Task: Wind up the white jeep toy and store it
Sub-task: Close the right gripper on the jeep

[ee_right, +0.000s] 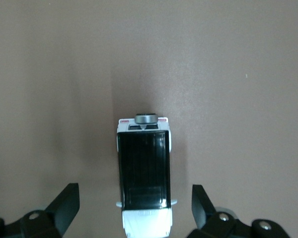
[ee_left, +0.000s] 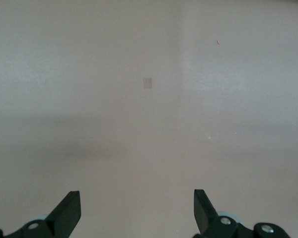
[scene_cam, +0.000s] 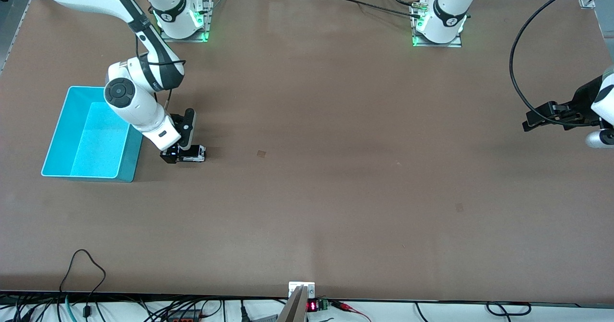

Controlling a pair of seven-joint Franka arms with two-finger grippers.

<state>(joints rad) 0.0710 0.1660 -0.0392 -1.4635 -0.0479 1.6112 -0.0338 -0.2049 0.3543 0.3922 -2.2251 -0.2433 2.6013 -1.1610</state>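
Right pincer [ee_right: 131,210] open over white jeep toy [ee_right: 143,173].

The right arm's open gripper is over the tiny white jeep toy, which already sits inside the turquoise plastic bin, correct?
Not quite. The tiny white jeep toy with the black roof stands on the brown table beside the turquoise plastic bin, not in it, as the front view shows. The right gripper is indeed open over it.

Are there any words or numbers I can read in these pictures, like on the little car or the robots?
None can be read.
White jeep toy: no words show on its black roof.
Turquoise bin: plain.
Right arm's wrist: small light lettering, too small to read.
Red display at the table edge: glowing digits, too small to read.
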